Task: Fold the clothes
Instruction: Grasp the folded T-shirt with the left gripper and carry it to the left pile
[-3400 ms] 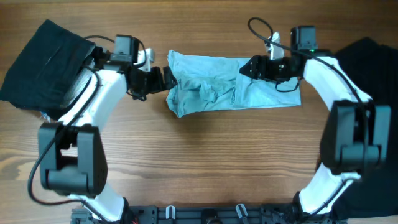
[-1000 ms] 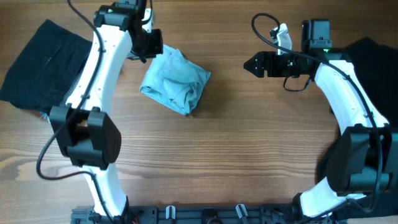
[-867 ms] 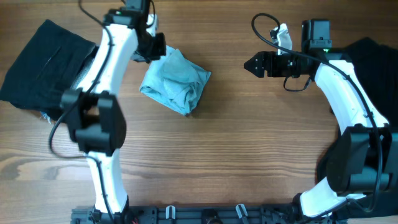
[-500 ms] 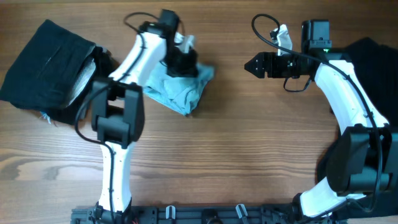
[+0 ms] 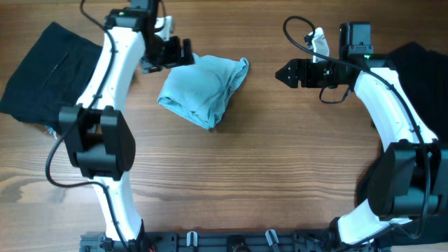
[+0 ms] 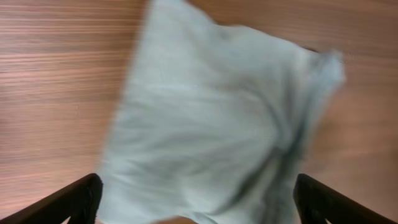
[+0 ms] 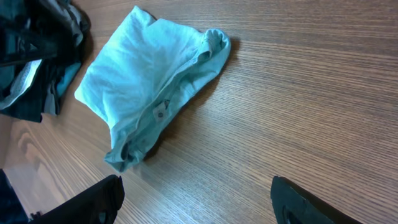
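Left fingers [image 5: 184, 50] back off the sky-blue T-shirt [image 5: 203, 87] (wide apart)

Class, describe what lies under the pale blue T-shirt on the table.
Bare wooden table shows along the visible edges of the blue T-shirt, and nothing sticks out from beneath it. The shirt's own bunched layers cover the patch directly underneath, so that area cannot be seen.
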Robot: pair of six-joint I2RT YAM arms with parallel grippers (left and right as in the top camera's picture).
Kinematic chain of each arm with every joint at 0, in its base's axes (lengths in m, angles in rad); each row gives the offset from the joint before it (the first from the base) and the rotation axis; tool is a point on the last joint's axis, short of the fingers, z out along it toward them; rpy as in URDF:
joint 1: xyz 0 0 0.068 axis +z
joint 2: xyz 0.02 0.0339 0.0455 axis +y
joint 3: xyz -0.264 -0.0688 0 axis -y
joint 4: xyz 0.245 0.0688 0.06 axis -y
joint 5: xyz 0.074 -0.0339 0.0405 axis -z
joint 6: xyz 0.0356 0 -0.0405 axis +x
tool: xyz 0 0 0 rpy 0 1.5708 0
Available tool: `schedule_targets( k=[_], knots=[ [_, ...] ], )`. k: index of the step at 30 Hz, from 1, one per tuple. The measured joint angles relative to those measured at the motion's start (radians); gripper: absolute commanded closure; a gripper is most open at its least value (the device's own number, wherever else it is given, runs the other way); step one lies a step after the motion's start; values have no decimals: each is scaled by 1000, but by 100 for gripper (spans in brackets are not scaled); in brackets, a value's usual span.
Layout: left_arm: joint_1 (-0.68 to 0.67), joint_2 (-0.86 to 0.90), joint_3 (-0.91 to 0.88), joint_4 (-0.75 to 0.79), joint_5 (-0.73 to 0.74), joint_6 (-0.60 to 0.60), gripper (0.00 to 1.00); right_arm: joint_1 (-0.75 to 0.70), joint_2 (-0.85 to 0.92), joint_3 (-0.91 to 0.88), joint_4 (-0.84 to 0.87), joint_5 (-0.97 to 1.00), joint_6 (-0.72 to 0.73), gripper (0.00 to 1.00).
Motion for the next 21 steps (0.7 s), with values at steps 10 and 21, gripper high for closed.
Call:
schedule_targets(
  k=[10,21],
  knots=[
    [64,228,3,34,101,173,13,0,0,0,-5,5,0,20],
    [65,279,18,-169,325,310,96,0,0,0,-21,33,0,21]
  ],
)
